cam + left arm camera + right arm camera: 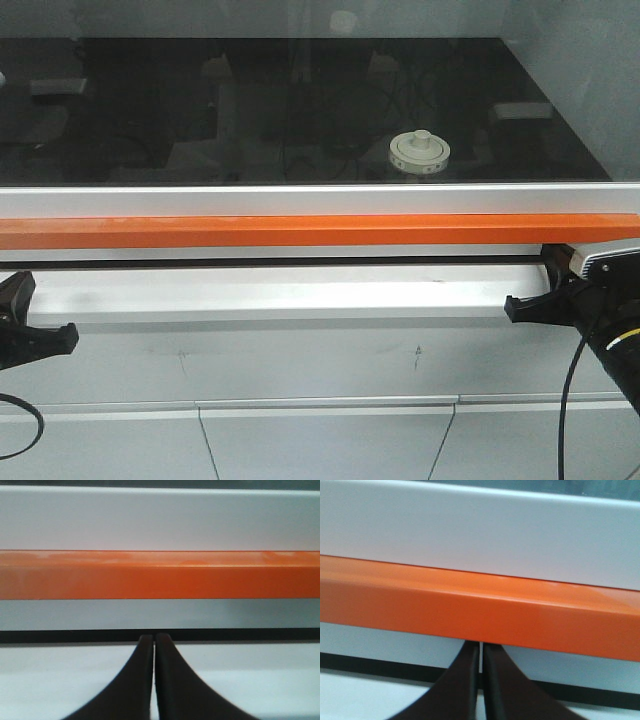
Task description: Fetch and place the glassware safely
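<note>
A bright orange bar (320,231) crosses a silver-white frame (300,198); beyond the bar a cream-white jar lid (419,151), small dark marks round its rim, sits on a glossy black surface (150,110), and below the bar the left gripper (62,338) and right gripper (512,308) are matte black against pale grey panels (320,440).

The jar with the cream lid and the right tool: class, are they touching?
Apart. The exterior front-facing view shows the jar beyond the orange bar and the right tool below it, clearly separated.

Close wrist views, probably same bar (160,575)
</note>
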Controlling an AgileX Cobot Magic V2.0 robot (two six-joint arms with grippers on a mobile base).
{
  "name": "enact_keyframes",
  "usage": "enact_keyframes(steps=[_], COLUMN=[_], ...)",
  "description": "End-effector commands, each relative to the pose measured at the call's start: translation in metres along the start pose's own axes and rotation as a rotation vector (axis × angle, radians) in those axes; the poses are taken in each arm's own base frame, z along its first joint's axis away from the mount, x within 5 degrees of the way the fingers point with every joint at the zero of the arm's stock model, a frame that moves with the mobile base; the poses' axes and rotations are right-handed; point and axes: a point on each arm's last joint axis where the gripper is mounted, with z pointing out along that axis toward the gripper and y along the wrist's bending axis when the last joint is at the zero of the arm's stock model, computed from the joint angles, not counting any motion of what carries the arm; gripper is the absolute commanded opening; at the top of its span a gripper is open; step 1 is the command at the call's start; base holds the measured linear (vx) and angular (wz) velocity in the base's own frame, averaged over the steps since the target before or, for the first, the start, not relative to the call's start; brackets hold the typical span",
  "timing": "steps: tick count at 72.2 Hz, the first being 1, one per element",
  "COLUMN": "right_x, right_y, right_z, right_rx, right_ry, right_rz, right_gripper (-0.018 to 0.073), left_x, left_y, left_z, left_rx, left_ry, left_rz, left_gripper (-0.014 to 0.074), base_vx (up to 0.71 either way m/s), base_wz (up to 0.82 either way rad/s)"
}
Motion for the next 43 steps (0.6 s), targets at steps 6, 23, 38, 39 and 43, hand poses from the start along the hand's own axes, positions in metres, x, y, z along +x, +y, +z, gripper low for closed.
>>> enact_keyframes(steps=[6,23,38,39,43], right_x=[-0.029,-0.038,-0.038,-0.038,-0.037], right_y=[-0.004,-0.006,-0.007,-0.007,-0.006], right_z=[0.000,0.009,0.012,0.012,0.012], right_rx=[0.026,0.030,0.030,0.030,0.026], right_ry=[-0.248,-0.272,-0.257,-0.255,-0.246], right_rz=[-0.010,-0.018,-0.015,-0.015,-0.016], right_gripper=[0.0000,0.0000,0.0000,0.0000,0.0000], left_x=[-0.017,-0.017,-0.017,-0.017,-0.017], left_y=[0.000,0.000,0.000,0.000,0.000], left_z=[0.002,0.002,0.002,0.002,0.002], left_rx=[-0.001,-0.001,-0.001,-0.001,-0.001], left_ry=[-0.122,-0.122,-0.122,-0.122,-0.122], left_rz=[-0.005,-0.005,-0.005,-0.005,-0.005], left_gripper=[-0.0001,-0.0001,-0.0001,-0.0001,-0.0001], base_vx=[0.00,0.00,0.00,0.00,0.00], base_wz=[0.00,0.00,0.00,0.00,0.00])
